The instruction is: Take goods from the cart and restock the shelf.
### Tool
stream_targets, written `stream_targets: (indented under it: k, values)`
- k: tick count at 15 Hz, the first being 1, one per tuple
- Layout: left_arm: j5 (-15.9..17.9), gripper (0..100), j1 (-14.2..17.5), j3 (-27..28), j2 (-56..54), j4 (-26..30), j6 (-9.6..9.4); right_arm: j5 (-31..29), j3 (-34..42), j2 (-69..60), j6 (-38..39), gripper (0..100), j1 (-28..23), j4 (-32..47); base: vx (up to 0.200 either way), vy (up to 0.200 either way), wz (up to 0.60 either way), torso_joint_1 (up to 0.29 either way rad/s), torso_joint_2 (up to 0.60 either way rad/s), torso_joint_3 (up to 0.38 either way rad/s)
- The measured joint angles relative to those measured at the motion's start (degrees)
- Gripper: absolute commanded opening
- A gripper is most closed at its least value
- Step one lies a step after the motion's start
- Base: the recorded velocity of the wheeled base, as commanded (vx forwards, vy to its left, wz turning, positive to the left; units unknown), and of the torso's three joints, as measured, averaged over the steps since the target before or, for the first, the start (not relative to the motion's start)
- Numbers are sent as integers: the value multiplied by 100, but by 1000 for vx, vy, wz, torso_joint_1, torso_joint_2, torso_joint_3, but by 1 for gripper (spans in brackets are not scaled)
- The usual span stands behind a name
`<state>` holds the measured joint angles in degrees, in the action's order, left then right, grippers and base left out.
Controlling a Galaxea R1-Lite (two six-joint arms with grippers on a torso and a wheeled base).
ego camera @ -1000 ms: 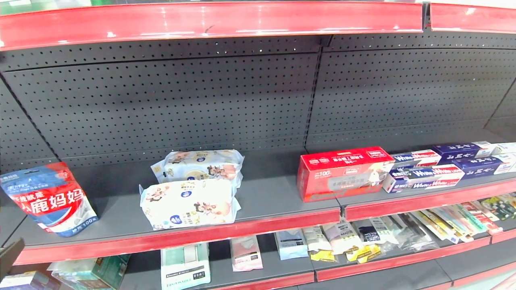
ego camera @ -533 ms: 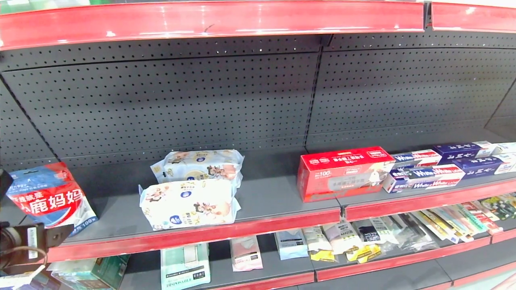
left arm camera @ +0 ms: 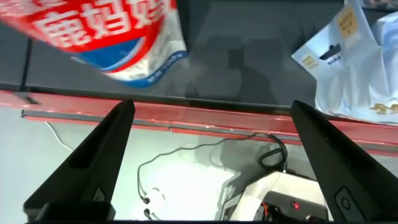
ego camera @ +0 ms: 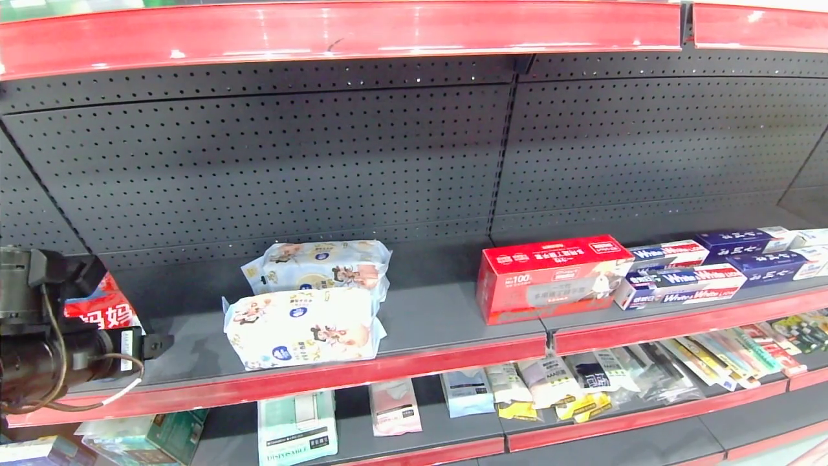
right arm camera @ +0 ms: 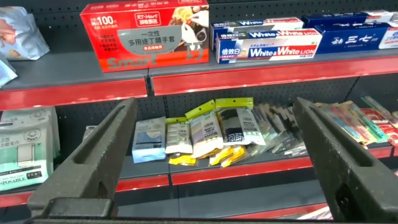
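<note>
Left gripper [left arm camera: 212,106]: 2 black fingers spread wide, nothing between them. It hangs just in front of the red front lip of the grey metal shelf [ego camera: 433,310], at the shelf's left end, close before the blue-and-red plastic pouch [left arm camera: 106,31] standing there.

Right gripper [right arm camera: 216,102]: also spread wide and bare. It is held off from the shelf, facing the red cardboard box [right arm camera: 146,34] and the long white-and-blue cartons [right arm camera: 273,50] beside it.

Stock on the shelf: 2 soft white printed packs [ego camera: 301,327], 1 behind the other, near the pouch. Bare deck lies between them and the red box.

My read: neither arm carries goods, so the step in hand is a fetch from the cart, with placing after.

How I want to run it:
- Draw the left arm straight back from the lip before swinging, so a finger does not clip the pouch and tip it
- Keep the fingers wide until they straddle the item, then close gently; soft packs will likely squash and slip
- Aim the drop at the bare stretch of deck
- Clear the lip on the way in and set the item flat, well behind it
</note>
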<state>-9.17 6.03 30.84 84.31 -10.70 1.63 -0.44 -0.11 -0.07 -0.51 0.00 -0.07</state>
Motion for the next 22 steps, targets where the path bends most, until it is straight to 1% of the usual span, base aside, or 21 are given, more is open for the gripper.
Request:
stream_targets:
  k: [5,7,10,12,22]
  values:
    - [4,100,-205,283,541,-27,20,0,1,0,0,100,0,0,0,0,0,0,0,0]
    - [0,100,-306,339,741,-410,26,0,1,0,0,100,0,0,0,0,0,0,0,0]
    - [-2,100,-446,372,1012,-651,28,0,1,0,2,100,0,0,0,0,0,0,0,0]
    - [-2,100,-474,377,1134,-670,24,0,1,0,0,100,0,0,0,0,0,0,0,0]
    - [-11,100,-892,641,1423,-678,77,0,1,0,0,100,0,0,0,0,0,0,0,0]
